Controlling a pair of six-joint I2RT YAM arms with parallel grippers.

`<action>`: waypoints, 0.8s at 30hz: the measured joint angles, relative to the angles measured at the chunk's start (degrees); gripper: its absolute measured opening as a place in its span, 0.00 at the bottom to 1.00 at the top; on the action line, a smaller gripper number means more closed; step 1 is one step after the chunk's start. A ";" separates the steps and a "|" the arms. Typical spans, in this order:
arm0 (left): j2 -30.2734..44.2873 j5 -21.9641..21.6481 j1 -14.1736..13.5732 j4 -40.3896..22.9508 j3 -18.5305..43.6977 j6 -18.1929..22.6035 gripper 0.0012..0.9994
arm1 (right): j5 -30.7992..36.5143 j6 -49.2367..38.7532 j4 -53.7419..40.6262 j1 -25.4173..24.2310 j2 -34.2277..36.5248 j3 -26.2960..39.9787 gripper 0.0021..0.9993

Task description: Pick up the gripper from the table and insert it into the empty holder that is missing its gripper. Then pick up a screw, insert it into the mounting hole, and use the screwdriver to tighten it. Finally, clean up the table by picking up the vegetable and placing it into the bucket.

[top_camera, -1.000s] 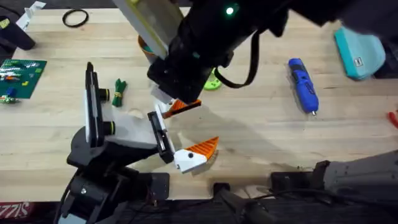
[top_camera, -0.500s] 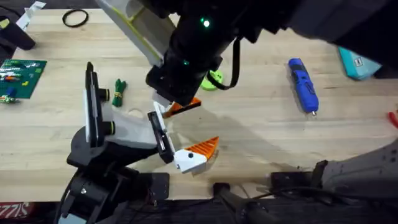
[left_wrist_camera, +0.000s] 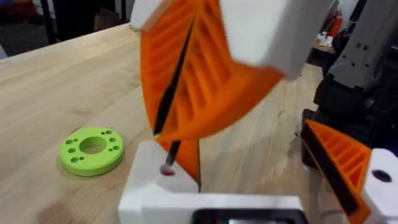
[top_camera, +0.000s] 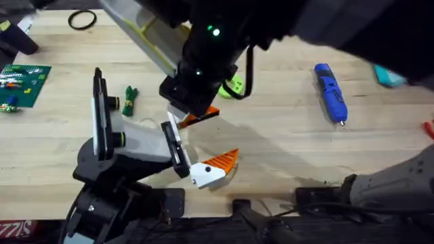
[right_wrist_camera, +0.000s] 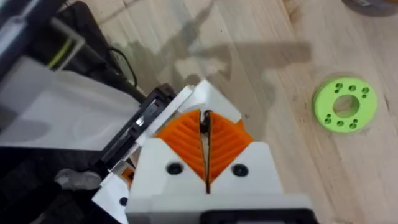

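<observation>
A pale wooden desk (top_camera: 285,149) carries the work, with the arms' bases along its near edge. The right tool (right_wrist_camera: 206,134) has its orange pads pressed narrow on a thin dark screw (left_wrist_camera: 166,168), held point down over the white finger (left_wrist_camera: 155,186) that sits at one end of the left arm's holder. The left tool (top_camera: 196,148) stands wide, its two fingers well apart with nothing between them.

The finger looks seated already, so the step in hand seems to be setting the screw into its mounting hole. In the left wrist view the screw's lower end touches the white block or sits just above it; I cannot tell which.

The next move calls for a straight, small descent so the screw stays upright when the pads let go. After that comes a reach for the blue screwdriver (top_camera: 330,91), which lies well off to the right. The vegetable (top_camera: 129,99) lies beside the left arm, not yet cleared; a lime-green disc (top_camera: 232,87) lies near the right tool.
</observation>
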 joint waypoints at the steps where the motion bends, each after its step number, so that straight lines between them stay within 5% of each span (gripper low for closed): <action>1: 0.00 -0.01 0.00 0.00 0.00 0.00 0.99 | 0.01 0.00 -0.13 0.00 0.47 0.00 0.00; 14: 0.00 0.01 0.00 0.00 0.00 -0.02 0.99 | 0.00 0.00 -0.80 0.00 1.89 0.00 0.01; 15: 0.00 0.01 0.00 -0.02 0.02 -0.02 0.99 | 0.06 0.02 -0.81 0.00 1.95 0.00 0.18; 18: 0.00 0.01 0.00 -0.02 0.00 -0.04 0.99 | 0.15 -0.15 -0.85 -0.01 2.31 0.00 0.29; 22: 0.00 -0.02 0.00 -0.03 0.00 -0.45 0.99 | 0.97 0.02 -0.97 -0.20 2.70 0.03 0.64; 24: 0.00 -0.06 0.02 -0.04 0.00 -0.68 0.99 | 2.12 -0.27 -1.45 -0.61 2.69 0.17 0.90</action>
